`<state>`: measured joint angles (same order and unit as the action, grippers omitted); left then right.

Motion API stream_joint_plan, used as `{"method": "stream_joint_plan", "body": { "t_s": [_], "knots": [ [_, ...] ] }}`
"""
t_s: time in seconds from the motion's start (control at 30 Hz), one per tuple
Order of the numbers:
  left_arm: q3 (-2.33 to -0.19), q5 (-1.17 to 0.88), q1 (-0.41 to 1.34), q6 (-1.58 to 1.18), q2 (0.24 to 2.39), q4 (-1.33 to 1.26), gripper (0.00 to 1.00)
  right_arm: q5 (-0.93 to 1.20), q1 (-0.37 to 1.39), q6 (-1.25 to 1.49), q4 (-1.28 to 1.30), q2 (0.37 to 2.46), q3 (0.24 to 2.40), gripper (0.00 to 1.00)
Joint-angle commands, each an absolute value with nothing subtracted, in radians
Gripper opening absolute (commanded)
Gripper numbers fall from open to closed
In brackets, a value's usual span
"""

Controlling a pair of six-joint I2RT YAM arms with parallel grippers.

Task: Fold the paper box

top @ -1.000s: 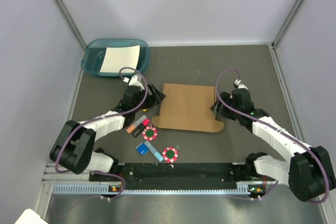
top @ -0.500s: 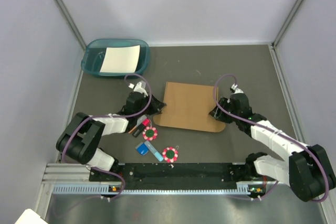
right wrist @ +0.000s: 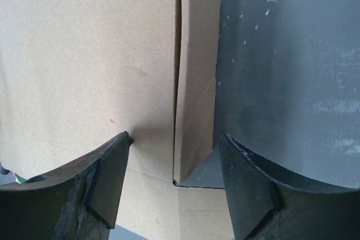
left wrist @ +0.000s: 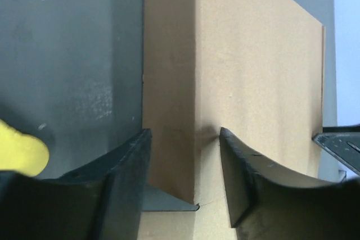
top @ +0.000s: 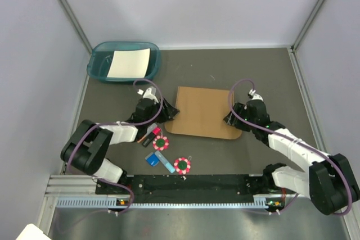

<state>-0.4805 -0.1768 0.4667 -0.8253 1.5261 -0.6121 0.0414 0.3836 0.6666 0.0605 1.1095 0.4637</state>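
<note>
Matte brown corrugated paper box (top: 203, 112) lies flat; left gripper (left wrist: 184, 134) and right gripper (right wrist: 175, 137) straddle its creased side flaps, jaws parted

Paper box (top: 203, 113) lies on bench (top: 270, 77) between left tool (top: 169, 112) and right tool (top: 229, 119), one side flap inside each tool's gap. Tray (top: 95, 67) behind left tool, sheet (top: 128, 63) in it. Small items (top: 161, 143) before left tool.

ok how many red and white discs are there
2. One red-and-white disc sits by the near left corner of the paper box, the second disc nearer the arm bases. More could be hidden.
</note>
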Motion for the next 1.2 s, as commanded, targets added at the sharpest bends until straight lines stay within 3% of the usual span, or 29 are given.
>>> {"method": "stream_joint_plan", "body": {
  "t_s": [0.0,0.2,0.23,0.3,0.33,0.37,0.4,0.43,0.57,1.17],
  "knots": [
    [-0.528,-0.117,0.465,-0.789,1.407,-0.375,0.62,0.003,0.367,0.631,0.202,1.033,0.534,0.66],
    [-0.575,-0.058,0.42,-0.773,1.273,-0.278,0.67,0.003,0.327,0.586,0.287,0.937,0.601,0.67],
    [-0.569,-0.054,0.408,-0.776,1.261,-0.272,0.66,-0.02,0.327,0.583,0.294,0.913,0.598,0.63],
    [-0.552,-0.01,0.402,-0.798,1.233,-0.275,0.57,-0.044,0.322,0.581,0.295,0.896,0.572,0.49],
    [-0.537,0.004,0.396,-0.801,1.235,-0.278,0.52,-0.051,0.315,0.586,0.293,0.896,0.56,0.28],
    [-0.534,0.026,0.391,-0.804,1.249,-0.282,0.45,-0.052,0.307,0.6,0.293,0.9,0.548,0.16],
    [-0.534,0.015,0.385,-0.807,1.262,-0.284,0.37,-0.048,0.302,0.606,0.285,0.907,0.526,0.06],
    [-0.544,0.006,0.374,-0.805,1.279,-0.285,0.18,-0.041,0.298,0.612,0.279,0.914,0.514,0.0],
    [-0.594,-0.076,0.362,-0.801,1.405,-0.288,0.0,-0.006,0.293,0.643,0.213,0.948,0.469,0.0],
    [-0.67,-0.299,0.359,-0.842,1.581,-0.477,0.0,0.074,0.296,0.701,0.037,1.02,0.407,0.0]
  ]
}}
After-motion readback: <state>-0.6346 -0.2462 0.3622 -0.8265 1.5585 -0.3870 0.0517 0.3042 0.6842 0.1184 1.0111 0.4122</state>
